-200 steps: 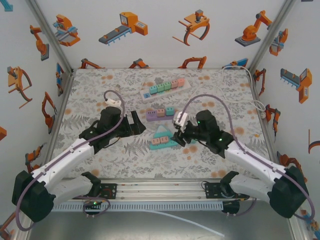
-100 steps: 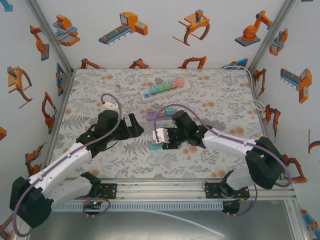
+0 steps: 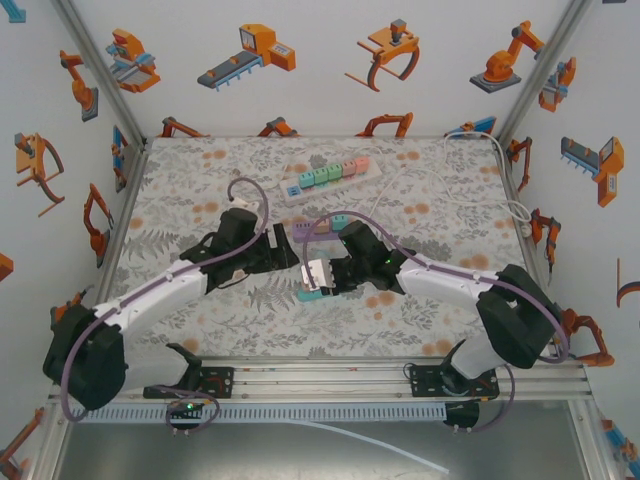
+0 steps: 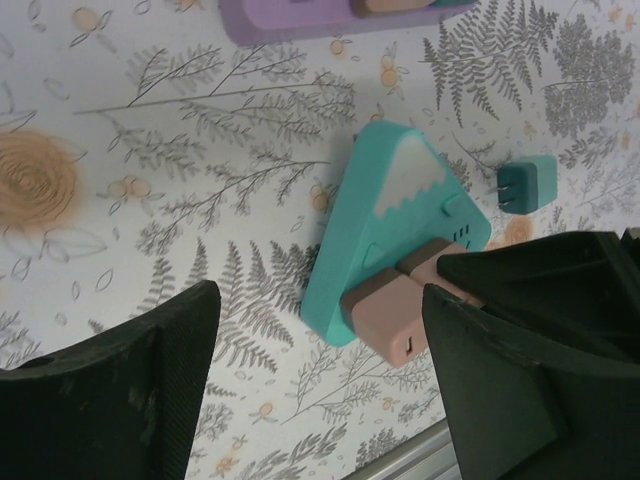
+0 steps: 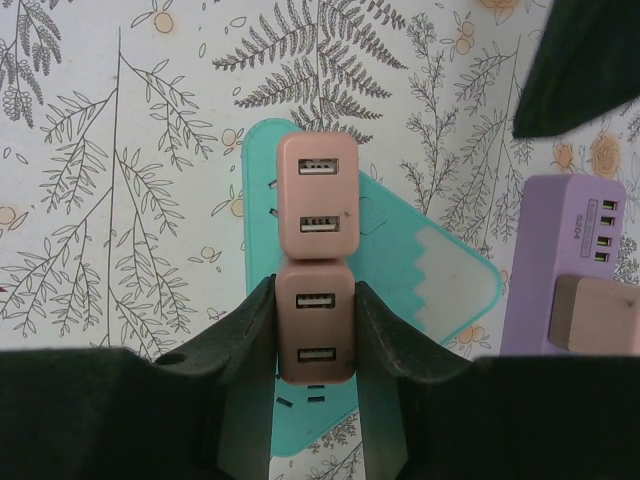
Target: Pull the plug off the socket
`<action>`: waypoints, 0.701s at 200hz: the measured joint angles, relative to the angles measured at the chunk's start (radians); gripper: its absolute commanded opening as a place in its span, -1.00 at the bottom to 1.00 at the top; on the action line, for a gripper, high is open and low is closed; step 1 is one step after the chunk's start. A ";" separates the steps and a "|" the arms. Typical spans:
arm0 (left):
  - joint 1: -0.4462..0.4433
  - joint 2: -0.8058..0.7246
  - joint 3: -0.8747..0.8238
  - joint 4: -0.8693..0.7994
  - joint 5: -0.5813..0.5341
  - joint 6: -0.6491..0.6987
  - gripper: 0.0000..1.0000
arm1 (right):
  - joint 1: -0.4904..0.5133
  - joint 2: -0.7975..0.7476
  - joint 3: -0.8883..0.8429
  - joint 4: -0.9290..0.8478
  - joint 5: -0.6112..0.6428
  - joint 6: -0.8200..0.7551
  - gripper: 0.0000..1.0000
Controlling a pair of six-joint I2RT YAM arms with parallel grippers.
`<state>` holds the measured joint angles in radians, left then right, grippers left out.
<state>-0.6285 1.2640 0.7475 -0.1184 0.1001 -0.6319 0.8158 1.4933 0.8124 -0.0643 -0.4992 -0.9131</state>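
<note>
teal triangular plastic socket block (image 5: 440, 290): smooth, matt | nearer pink rectangular plastic plug (image 5: 315, 335): smooth, faint satin sheen | right end effector (image 5: 315, 292): black plastic, matt | left end effector (image 4: 320, 300): black plastic, matt, lightly scuffed | desk (image 4: 150, 150): pale fern-printed sheet, matt | purple rectangular plastic power strip (image 5: 560, 240): smooth, matt

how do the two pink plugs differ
The near pink plug is clamped in the jaws of the right gripper; the far pink plug stands free. The far one sits at a corner of the teal socket, the near one further along its side. Both show two USB ports.
</note>
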 measured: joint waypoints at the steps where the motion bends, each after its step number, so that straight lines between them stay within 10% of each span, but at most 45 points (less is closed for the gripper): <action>1: 0.000 0.006 0.003 0.005 0.003 0.000 0.43 | 0.000 0.000 0.000 0.000 -0.001 0.000 -0.48; 140: -0.086 0.376 0.083 0.208 0.132 0.023 0.14 | 0.000 0.000 0.000 0.001 -0.006 0.007 -0.51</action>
<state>-0.7147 1.6398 0.8303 0.0891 0.2321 -0.6090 0.8158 1.4929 0.8124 -0.0631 -0.5049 -0.9058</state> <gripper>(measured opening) 0.584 0.329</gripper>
